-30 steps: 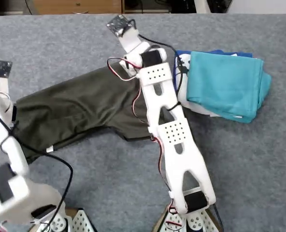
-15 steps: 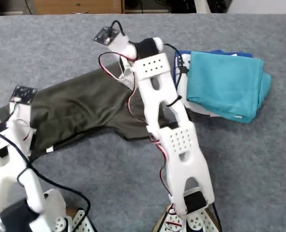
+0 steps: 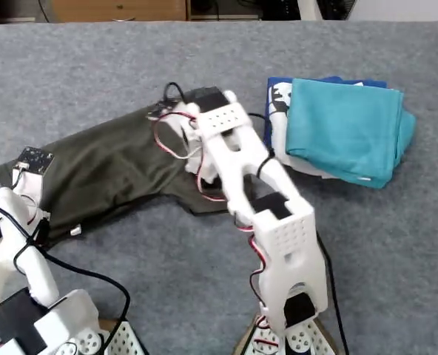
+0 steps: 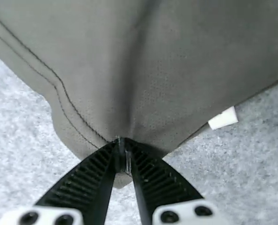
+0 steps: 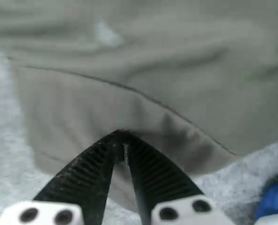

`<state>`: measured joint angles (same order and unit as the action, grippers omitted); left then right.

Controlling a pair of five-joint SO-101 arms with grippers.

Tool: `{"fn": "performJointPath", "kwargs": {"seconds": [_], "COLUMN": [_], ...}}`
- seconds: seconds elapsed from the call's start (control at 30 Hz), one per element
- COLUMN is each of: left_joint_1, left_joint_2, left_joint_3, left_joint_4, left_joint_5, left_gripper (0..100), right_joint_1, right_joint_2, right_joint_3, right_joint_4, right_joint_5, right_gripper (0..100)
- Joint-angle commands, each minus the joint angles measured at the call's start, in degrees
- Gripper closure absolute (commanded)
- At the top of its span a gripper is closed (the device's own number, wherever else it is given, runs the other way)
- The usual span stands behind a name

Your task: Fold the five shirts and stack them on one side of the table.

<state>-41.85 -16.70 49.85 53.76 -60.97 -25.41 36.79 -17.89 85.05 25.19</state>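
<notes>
On the left half of the table, the olive shirt (image 3: 108, 166) lies already folded in half lengthwise, and both of my arms have just come down onto it. A second ago my right gripper (image 5: 122, 138) hung beyond the shirt's far edge and my left gripper (image 4: 122, 145) waited off at the left border. Now the left one is closed narrow on the shirt's near-left hem, the cloth puckering at its tips, close to a small white tag (image 4: 222, 118). The right one is pinched shut over the shirt's right end. I judge this to be the start of the next fold: with only the left hold set, the next move is to open the right gripper and close it on the cloth. The folded stack sits apart at far right, a teal shirt (image 3: 345, 137) on top, with a white shirt (image 3: 282, 144) and a blue shirt (image 3: 277, 87) showing under it. The table (image 3: 396, 244) is covered in grey, felt-like fabric that may drag on cloth. Beyond its far edge stands wooden furniture (image 3: 115, 9).
</notes>
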Motion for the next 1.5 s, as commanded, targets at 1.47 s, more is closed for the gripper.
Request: {"fn": "performJointPath", "kwargs": {"seconds": [1.47], "left_joint_1": [-0.1], "left_joint_2": [-21.1], "left_joint_3": [-5.4], "left_joint_4": [22.2], "left_joint_5": [-3.5], "left_gripper": [98], "right_joint_1": [-4.9], "right_joint_2": [-31.6], "right_joint_3": [36.3], "right_joint_4": [-9.0], "right_joint_5": [34.6], "right_gripper": [84.5]}}
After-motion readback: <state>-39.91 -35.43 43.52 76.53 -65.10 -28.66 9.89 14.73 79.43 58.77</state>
